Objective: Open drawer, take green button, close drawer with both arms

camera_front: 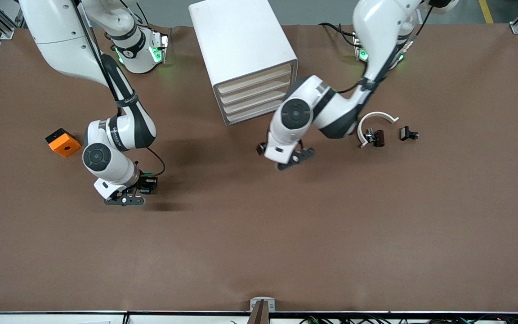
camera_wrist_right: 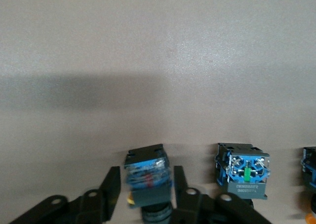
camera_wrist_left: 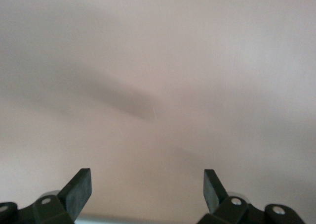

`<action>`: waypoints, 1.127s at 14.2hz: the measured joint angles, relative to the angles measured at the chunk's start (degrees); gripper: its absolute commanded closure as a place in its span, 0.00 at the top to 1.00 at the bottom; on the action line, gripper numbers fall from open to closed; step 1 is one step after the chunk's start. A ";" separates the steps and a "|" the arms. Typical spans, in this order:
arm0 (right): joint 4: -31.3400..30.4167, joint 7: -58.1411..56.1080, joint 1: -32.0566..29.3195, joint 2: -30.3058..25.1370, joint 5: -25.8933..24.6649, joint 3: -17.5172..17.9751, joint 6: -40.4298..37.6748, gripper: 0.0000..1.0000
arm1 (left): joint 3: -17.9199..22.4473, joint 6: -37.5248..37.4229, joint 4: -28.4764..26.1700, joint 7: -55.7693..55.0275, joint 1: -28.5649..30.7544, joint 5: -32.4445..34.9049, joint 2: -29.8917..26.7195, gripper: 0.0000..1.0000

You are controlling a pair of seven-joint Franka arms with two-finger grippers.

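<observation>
Right gripper (camera_front: 129, 194) sits low over the mat (camera_front: 259, 243) toward the right arm's end, fingers (camera_wrist_right: 112, 187) apart w/ a button (camera_wrist_right: 147, 177) between them; contact can't be judged. Cap colour not visible, so can't tell if this is the green one. A second button (camera_wrist_right: 243, 170) w/ blue base stands just beside it, and a third (camera_wrist_right: 309, 167) shows at the frame edge.

Left gripper (camera_front: 291, 158) hangs over bare mat near mid-table, in front of the cabinet (camera_front: 245, 54), fingers (camera_wrist_left: 76, 192) wide apart, nothing between. All four drawers (camera_front: 259, 96) shut.

Orange block (camera_front: 63, 142) near the right arm's edge; white curved piece (camera_front: 376, 118) and two small dark parts (camera_front: 408, 133) toward the left arm's end.
</observation>
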 measured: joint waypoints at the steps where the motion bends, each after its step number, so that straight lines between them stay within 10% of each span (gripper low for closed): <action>1: 0.02 0.07 -0.03 -0.08 0.00 -0.01 -0.16 1.00 | 0.77 -0.65 0.56 0.00 2.09 2.36 -1.63 1.00; 9: 1.78 0.14 -0.67 -13.32 0.00 -0.08 -15.98 1.00 | 1.35 -6.23 0.95 24.53 24.05 6.72 -12.18 1.00; 16: 5.49 -4.40 -4.77 -27.36 -0.02 -0.11 -36.18 1.00 | 1.28 -20.14 4.04 31.85 28.15 6.72 -22.11 1.00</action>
